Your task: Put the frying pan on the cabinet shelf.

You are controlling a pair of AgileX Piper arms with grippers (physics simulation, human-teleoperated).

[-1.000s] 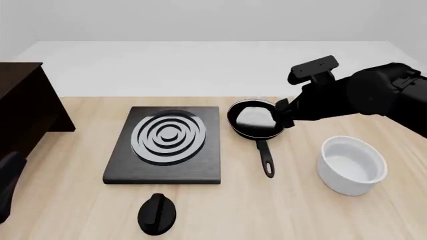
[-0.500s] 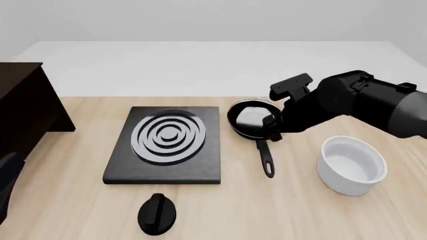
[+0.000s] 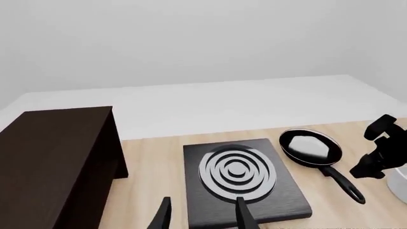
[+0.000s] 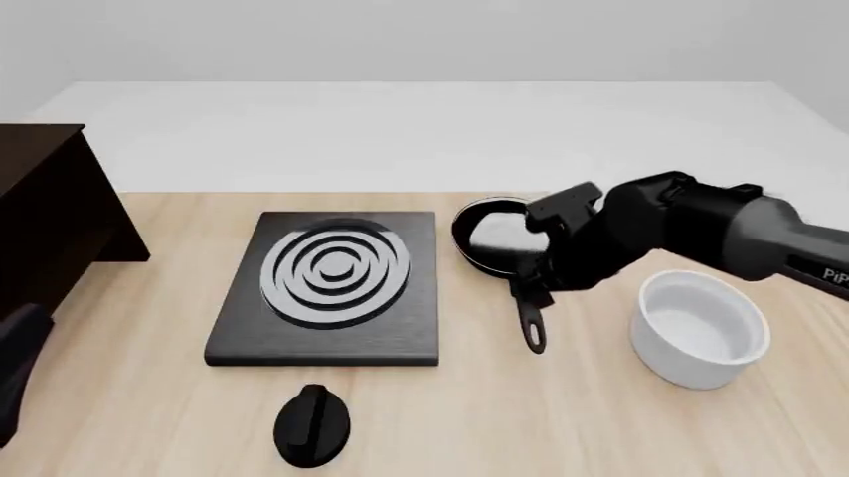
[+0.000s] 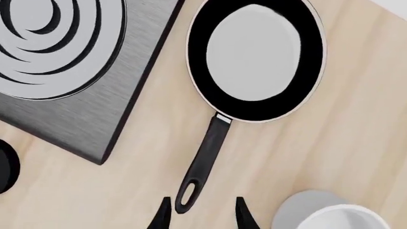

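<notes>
My right gripper (image 5: 198,214) hangs over the frying pan (image 4: 494,238), fingers spread, nothing between them. The wrist view puts the hole end of the handle (image 5: 205,160) between the two fingertips; whether they touch it I cannot tell.

Pan sits on the table (image 4: 146,378), just right of the hob (image 4: 332,288), apart from it. Long axis: bowl far, handle running toward the near edge. A grip would go across the handle near its end.

My left gripper (image 3: 202,217) is also spread and empty, low at the near left, well apart from the pan. Right arm is nearer by far.

Cabinet (image 4: 47,224) stands at the far left, roughly level with the hob; its shelf is not visible.

Count: one pan, one hob, one white bowl (image 4: 699,328), one black knob (image 4: 312,425), one cabinet.
</notes>
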